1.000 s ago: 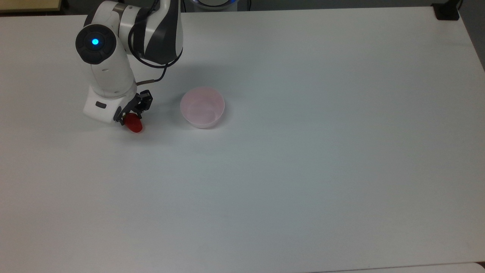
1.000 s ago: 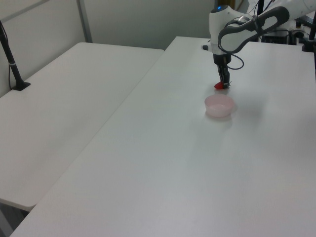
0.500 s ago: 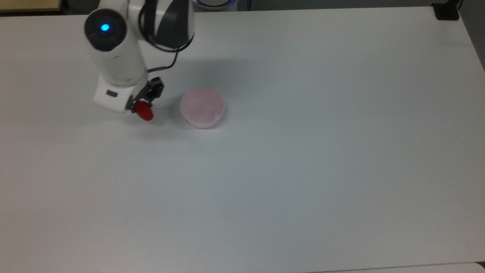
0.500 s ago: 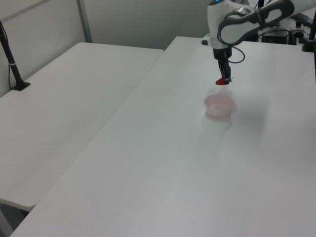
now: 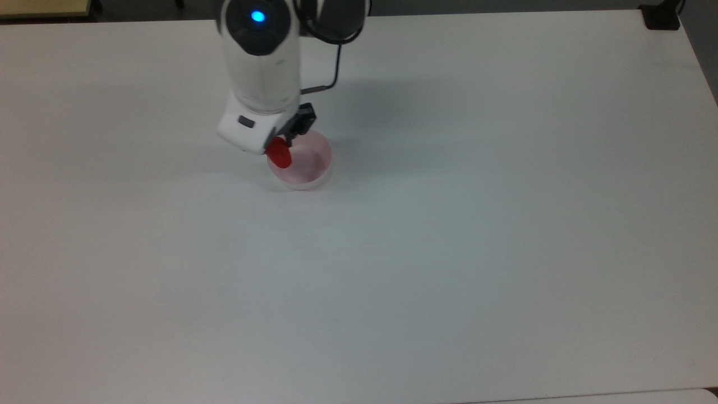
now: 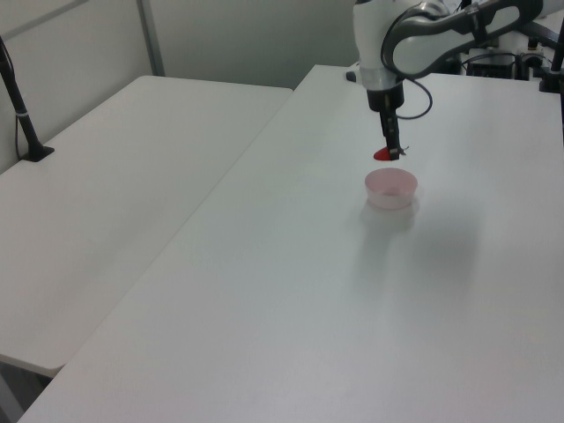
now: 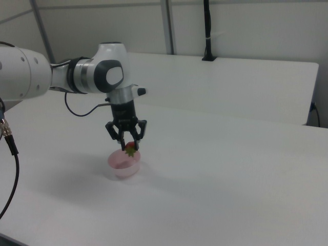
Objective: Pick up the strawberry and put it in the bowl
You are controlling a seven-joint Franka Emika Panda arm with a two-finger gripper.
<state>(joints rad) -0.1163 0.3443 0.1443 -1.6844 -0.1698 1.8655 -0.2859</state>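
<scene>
Top view: the white Franka arm point(image 5: 259, 67) reaches down the frame from the table's far edge, its wrist section pointing at the bowl point(image 5: 305, 168). The gripper point(image 5: 282, 147) is clamped on the strawberry point(image 5: 279, 152), which protrudes below the fingers over the bowl's rim on the top view's left. The berry's long axis runs from upper left to lower right in this frame, its rounded red end farthest from the gripper. The white table point(image 5: 449, 252) lies beneath.

Left view: the arm point(image 6: 414, 40) bends over from the left view's upper right, and its last link hangs straight down. The gripper point(image 6: 389, 150) holds the strawberry point(image 6: 382, 155) at its tip, in the air directly above the bowl point(image 6: 391, 189) and apart from it. The berry shows as a small red wedge; its direction cannot be told here.

Right view: the arm point(image 7: 77, 74) comes in from the right view's left, the wrist turned vertical. The gripper point(image 7: 129, 144) points downward with its fingers point(image 7: 138, 134) drawn in on the strawberry point(image 7: 130, 148), which hangs just below them over the bowl point(image 7: 123, 165). Green leaves show on the berry's near end, facing the camera.
</scene>
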